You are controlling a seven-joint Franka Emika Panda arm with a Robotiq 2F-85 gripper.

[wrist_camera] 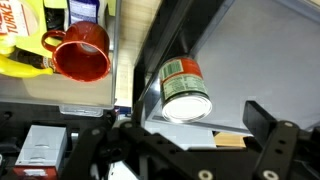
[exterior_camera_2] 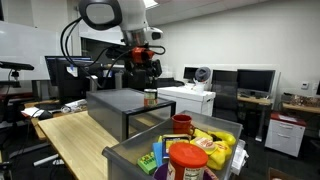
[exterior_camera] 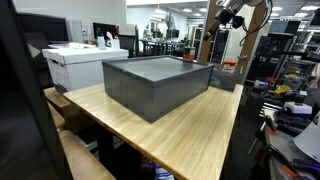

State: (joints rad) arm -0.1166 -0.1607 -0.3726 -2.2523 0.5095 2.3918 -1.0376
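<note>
A tin can (wrist_camera: 186, 90) with a green and red label and a pale shiny lid stands upright on a grey surface, seen from above in the wrist view. My gripper (wrist_camera: 190, 132) hangs above it, open, with nothing between its black fingers (wrist_camera: 270, 128). In an exterior view the gripper (exterior_camera_2: 146, 76) hovers just over the can (exterior_camera_2: 150, 97), which stands on top of the dark grey box (exterior_camera_2: 125, 108). The arm (exterior_camera: 236, 12) reaches in from behind the grey box (exterior_camera: 155, 82).
Beside the box, a grey bin (exterior_camera_2: 130, 157) holds a red mug (exterior_camera_2: 182, 123), a red-lidded jar (exterior_camera_2: 187, 160) and yellow items; the mug (wrist_camera: 82, 50) also shows in the wrist view. A white storage box (exterior_camera: 82, 62) stands by the wooden table (exterior_camera: 190, 135).
</note>
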